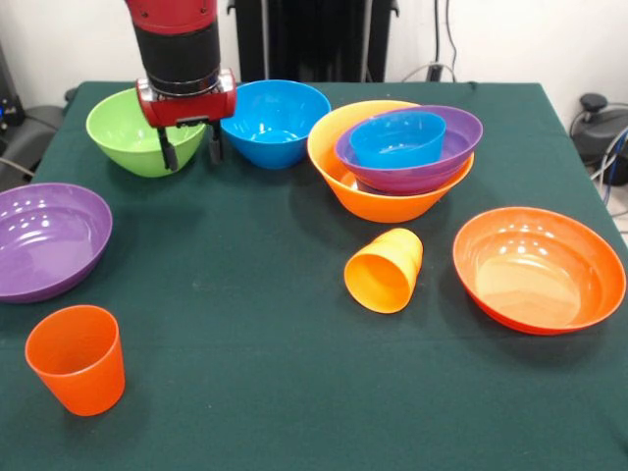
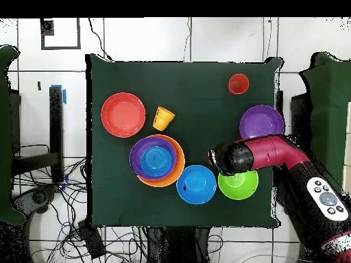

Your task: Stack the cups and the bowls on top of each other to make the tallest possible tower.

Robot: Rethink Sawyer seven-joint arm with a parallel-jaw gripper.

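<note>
So the hand [image 1: 186, 147] hangs over the back of the table [image 1: 275, 392], right between the green bowl [image 1: 137, 132] and the blue bowl [image 1: 277, 120]. Its two short fingers [image 1: 169, 154] are spread fully open with nothing between them, and they point down in front of the green bowl's rim. From above, the arm [image 2: 264, 154] reaches in across the green bowl.

The tower [image 1: 397, 162] so far: big yellow-orange bowl [image 1: 378, 201] as base, a purple bowl [image 1: 446, 157] nested in it, and a small blue bowl [image 1: 397, 139] sitting inside that. It sits just beside the blue bowl.

Everything else is loose on the cloth. The red-orange bowl [image 1: 538, 267] sits alone on one side near the front. The yellow cup [image 1: 385, 270] lies tipped on its side between that bowl and the tower, mouth facing the front. The second purple bowl [image 1: 49, 240] is at the opposite edge, and the red cup [image 1: 77, 358] stands upright just in front of it.
</note>
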